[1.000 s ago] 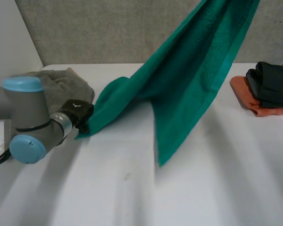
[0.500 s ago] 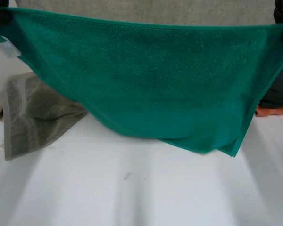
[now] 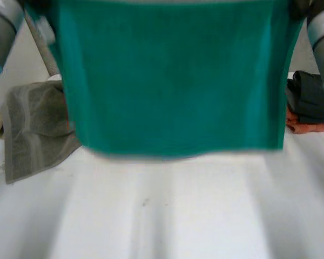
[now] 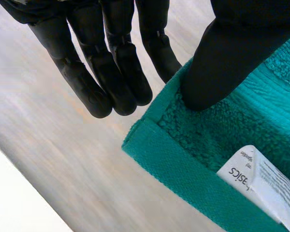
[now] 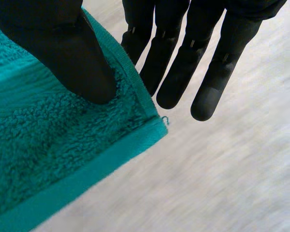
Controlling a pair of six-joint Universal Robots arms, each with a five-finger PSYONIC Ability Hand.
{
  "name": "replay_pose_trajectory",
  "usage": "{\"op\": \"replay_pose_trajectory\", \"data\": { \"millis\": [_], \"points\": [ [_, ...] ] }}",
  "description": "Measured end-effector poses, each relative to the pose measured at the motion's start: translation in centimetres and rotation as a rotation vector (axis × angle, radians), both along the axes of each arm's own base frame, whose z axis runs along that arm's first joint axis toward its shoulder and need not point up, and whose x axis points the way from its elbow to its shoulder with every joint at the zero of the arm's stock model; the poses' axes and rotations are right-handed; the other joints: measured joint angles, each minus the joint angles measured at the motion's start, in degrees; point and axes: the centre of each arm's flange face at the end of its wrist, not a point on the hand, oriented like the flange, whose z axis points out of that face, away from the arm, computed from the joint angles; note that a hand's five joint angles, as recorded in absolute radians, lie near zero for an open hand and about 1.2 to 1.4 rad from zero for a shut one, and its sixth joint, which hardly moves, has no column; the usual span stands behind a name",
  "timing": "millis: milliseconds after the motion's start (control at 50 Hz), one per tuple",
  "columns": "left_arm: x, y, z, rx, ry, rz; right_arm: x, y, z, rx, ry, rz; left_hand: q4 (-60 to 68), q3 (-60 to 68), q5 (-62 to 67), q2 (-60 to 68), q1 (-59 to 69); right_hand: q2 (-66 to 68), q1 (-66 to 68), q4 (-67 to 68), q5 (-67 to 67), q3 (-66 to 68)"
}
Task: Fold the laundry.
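Now your towel (image 3: 167, 81) hangs as a flat green sheet between the two raised arms, its lower edge straight and level in front of the counter (image 3: 167, 216). Half a second ago it stretched wider across the head view, sagging in the middle with its bottom bunched low over the counter. A second ago it ran on a slant, with your left arm low beside the grey cloth (image 3: 32, 129).

Your left hand (image 4: 111, 72) grasps one top corner: the thumb presses the terry against the straight fingers, just beside the white label (image 4: 261, 179). Your right hand (image 5: 183, 58) grips the other top corner the same way, thumb down on the pile close to the hem, fingers straight behind it.

Both grey forearms now show at the top corners of the head view, where half a second ago you saw only dark hands.

The grey cloth lies where it did, at the counter's left. At the right, the black garment (image 3: 313, 97) sits on the orange cloth (image 3: 308, 127), unmoved.
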Motion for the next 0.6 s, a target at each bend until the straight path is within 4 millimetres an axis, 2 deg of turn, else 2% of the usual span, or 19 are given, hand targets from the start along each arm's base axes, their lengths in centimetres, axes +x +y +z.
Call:
{"op": "replay_pose_trajectory", "data": {
  "millis": [80, 100, 140, 200, 340, 360, 480, 540, 600],
  "points": [
    [0.1, 1.0, 5.4, -0.256, 0.157, -0.009, -0.2, 0.0, 3.7, -0.180, -0.182, 0.047, 0.0, 0.0, 0.0, 0.0, 0.0, 0.0, 0.0, 0.0, 0.0, 0.0],
    [0.2, 1.2, 6.1, -0.295, 0.186, -0.013, -0.4, 0.1, 4.3, -0.201, -0.215, 0.061, 0.0, 0.0, 0.0, 0.0, 0.0, 0.0, 0.0, 0.0, 0.0, 0.0],
    [0.3, 1.5, 7.0, -0.352, 0.232, -0.023, -0.6, 0.3, 5.0, -0.226, -0.272, 0.091, 0.0, 0.0, 0.0, 0.0, 0.0, 0.0, 0.0, 0.0, 0.0, 0.0],
    [0.3, 1.2, 6.1, -0.352, 0.253, -0.035, -0.8, 0.5, 4.9, -0.214, -0.308, 0.120, 0.0, 0.0, 0.0, 0.0, 0.0, 0.0, 0.0, 0.0, 0.0, 0.0],
    [0.5, -0.6, 0.2, -0.186, 0.210, -0.027, -0.5, 0.3, 1.8, -0.074, -0.266, 0.155, 0.0, 0.0, 0.0, 0.0, 0.0, 0.0, 0.0, 0.0, 0.5, 0.0],
    [0.7, -1.0, -1.8, -0.125, 0.193, -0.019, -0.3, 0.1, 0.3, -0.013, -0.241, 0.163, 0.0, 0.0, 0.0, 0.0, 0.0, 0.0, 0.0, 0.0, 0.5, 0.0],
    [1.1, -1.6, -9.3, 0.105, 0.131, 0.006, -0.3, -0.2, -5.8, 0.206, -0.157, 0.169, 0.0, 0.0, 0.0, 0.0, 0.0, 0.0, 0.0, 0.0, 0.5, 0.0],
    [1.2, -1.1, -13.8, 0.240, 0.073, 0.018, -0.6, 0.2, -9.8, 0.344, -0.103, 0.158, 0.0, 0.0, 0.0, 0.0, 0.0, 0.0, 0.0, 0.0, 0.5, 0.0],
    [1.2, -0.2, -17.1, 0.344, 0.008, 0.026, -1.1, 0.9, -13.0, 0.458, -0.051, 0.140, 0.0, 0.0, 0.0, 0.0, 0.0, 0.0, 0.0, 0.0, 0.5, 0.0]
  ]
}}
